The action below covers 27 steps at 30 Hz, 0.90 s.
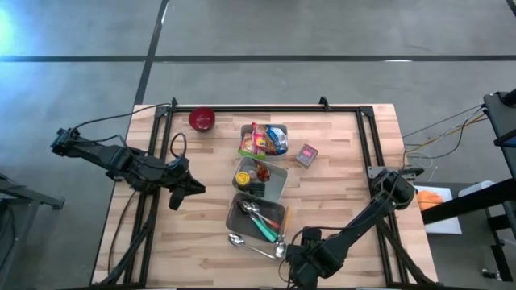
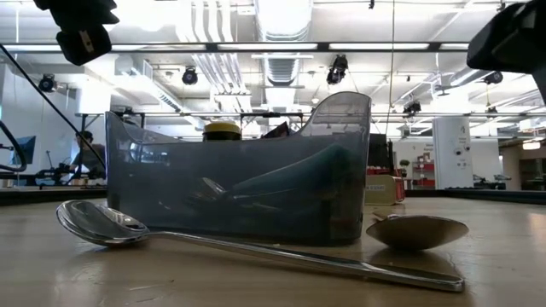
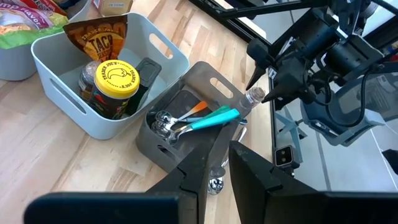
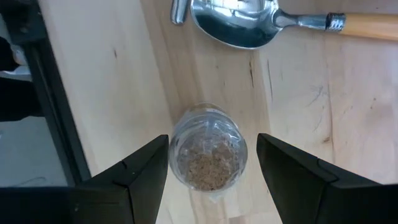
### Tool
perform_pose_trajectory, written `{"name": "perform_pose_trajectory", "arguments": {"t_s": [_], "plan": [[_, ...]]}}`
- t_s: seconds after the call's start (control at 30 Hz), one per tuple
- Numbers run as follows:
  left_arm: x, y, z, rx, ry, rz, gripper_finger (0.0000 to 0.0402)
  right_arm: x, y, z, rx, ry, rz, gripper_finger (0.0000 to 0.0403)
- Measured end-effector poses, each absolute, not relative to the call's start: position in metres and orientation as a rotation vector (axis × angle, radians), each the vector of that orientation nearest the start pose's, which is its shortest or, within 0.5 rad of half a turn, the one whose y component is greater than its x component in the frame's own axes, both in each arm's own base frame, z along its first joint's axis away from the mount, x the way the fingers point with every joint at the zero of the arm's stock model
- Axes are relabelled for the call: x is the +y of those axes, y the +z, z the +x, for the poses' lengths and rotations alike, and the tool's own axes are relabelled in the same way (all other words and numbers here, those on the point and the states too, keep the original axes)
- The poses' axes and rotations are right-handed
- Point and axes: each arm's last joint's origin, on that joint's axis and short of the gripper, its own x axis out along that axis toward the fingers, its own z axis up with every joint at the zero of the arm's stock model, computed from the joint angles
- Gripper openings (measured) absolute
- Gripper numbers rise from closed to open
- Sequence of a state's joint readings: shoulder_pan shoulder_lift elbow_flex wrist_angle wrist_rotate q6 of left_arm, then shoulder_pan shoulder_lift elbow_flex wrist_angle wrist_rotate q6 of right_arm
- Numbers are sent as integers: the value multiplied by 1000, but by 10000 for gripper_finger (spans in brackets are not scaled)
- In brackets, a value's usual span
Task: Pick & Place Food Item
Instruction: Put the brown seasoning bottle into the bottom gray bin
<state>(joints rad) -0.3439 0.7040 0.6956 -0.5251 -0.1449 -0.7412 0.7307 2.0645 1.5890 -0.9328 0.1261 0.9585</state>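
Right gripper (image 4: 211, 165) straddles a clear spice jar (image 4: 208, 152) at the table's (image 1: 339, 173) six o'clock edge, beside a spoon (image 4: 239, 25); left gripper (image 1: 179, 193) hovers at nine o'clock, fingers narrow.

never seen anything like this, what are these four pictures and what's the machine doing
It is a robot with two dark arms at a wooden table. One picture looks straight down, one looks level across the tabletop, and two come from cameras on the wrists. On the table sit a grey bin of cutlery, a bin with a yellow-lidded jar, a tray of snack packets, a red bowl and loose spoons. The right hand has a small clear jar of brownish grains between its open fingers. The left hand waits, holding nothing.
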Motion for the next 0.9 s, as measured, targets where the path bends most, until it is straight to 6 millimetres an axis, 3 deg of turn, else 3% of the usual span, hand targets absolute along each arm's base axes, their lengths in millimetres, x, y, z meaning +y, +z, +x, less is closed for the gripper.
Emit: {"name": "perform_pose_trajectory", "arguments": {"t_s": [0.3, 0.5, 0.9], "plan": [[-46, 283, 140, 562, 12, -611, 67, 270, 177, 304, 1372, -154, 199, 233], [-46, 283, 140, 562, 12, -612, 67, 270, 177, 304, 1372, -154, 200, 169], [-46, 283, 140, 562, 14, -619, 67, 271, 180, 304, 1380, -156, 232, 168]]}}
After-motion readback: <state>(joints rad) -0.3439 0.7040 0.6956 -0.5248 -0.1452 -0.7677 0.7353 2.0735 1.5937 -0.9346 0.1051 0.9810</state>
